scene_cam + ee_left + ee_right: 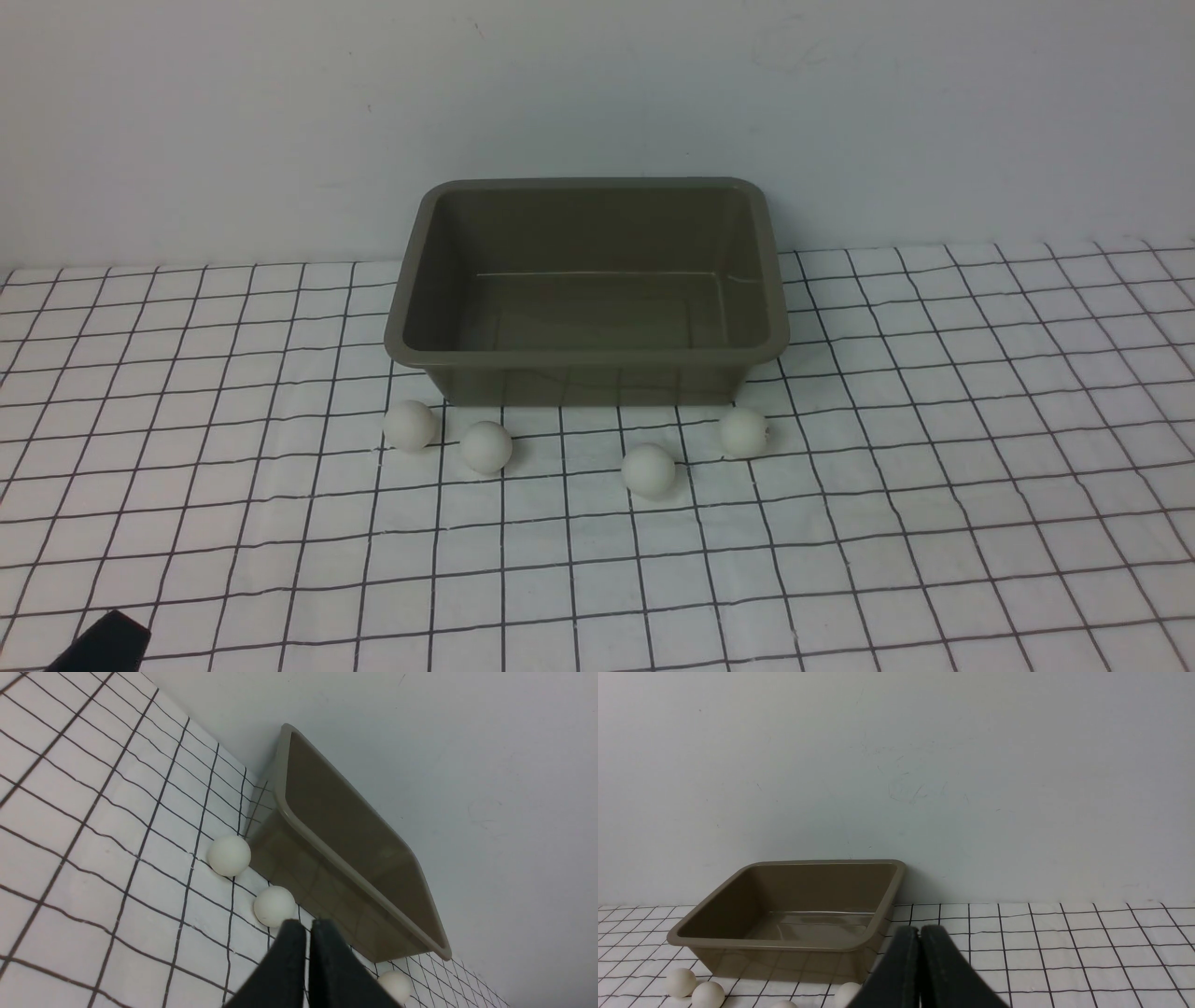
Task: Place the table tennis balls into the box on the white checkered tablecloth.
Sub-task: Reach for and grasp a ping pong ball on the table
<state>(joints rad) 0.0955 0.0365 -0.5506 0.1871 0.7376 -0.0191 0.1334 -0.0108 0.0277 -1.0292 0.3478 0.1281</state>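
White checkered tablecloth [934,485] fills the lower two thirds of the front view, slightly wrinkled, with a plain pale wall [187,112] above it. Box [583,358] sits at centre frame, back edge near the wall, open side up and empty. Left gripper [307,927] is seen in its wrist view with both black fingers pressed together, holding nothing; only a dark corner of it shows at the lower left of the front view. Right gripper [920,929] is likewise closed and empty, out of the front view. Four table tennis balls lie on the cloth in a loose row just below the box's near wall, none inside: leftmost ball [410,426], second ball [486,446] close beside it, third ball [648,469] lowest in frame, rightmost ball [743,432]. Judged very light, hard-shelled and smooth; likely to roll or squirt away at a glancing touch. Best taken across the widest part, jaws opened first and centred, with a gentle close.
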